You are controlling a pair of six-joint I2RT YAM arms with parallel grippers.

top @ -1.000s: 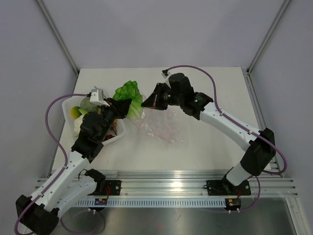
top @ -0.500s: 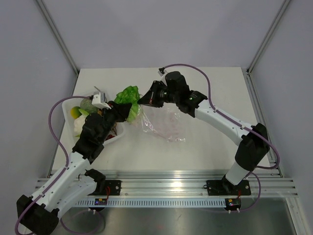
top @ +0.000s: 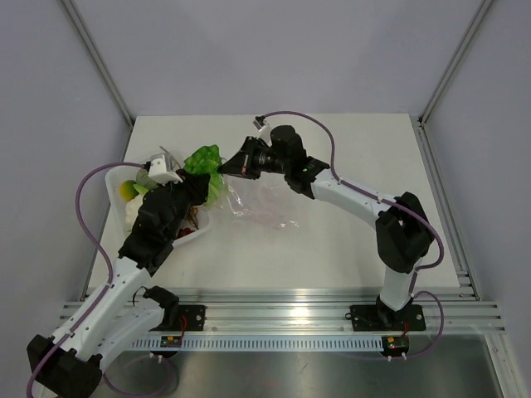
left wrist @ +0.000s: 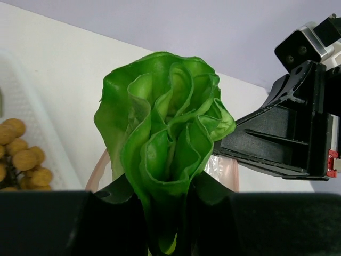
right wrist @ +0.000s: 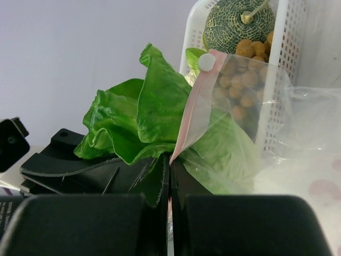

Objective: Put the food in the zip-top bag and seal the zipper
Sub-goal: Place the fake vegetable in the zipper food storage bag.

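Left tool (left wrist: pixel 163 216) grips lettuce (left wrist: pixel 165 128) at zip-top bag (right wrist: pixel 282 133) mouth; right tool (right wrist: pixel 169 181) pinches zipper (right wrist: pixel 193 109) edge, tray (right wrist: pixel 290 64) just beside.

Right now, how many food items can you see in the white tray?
At least 6 visible: melon, tan balls, yellow piece, white piece, pale green piece, red bits. The left arm covers part of the tray and may hide more.
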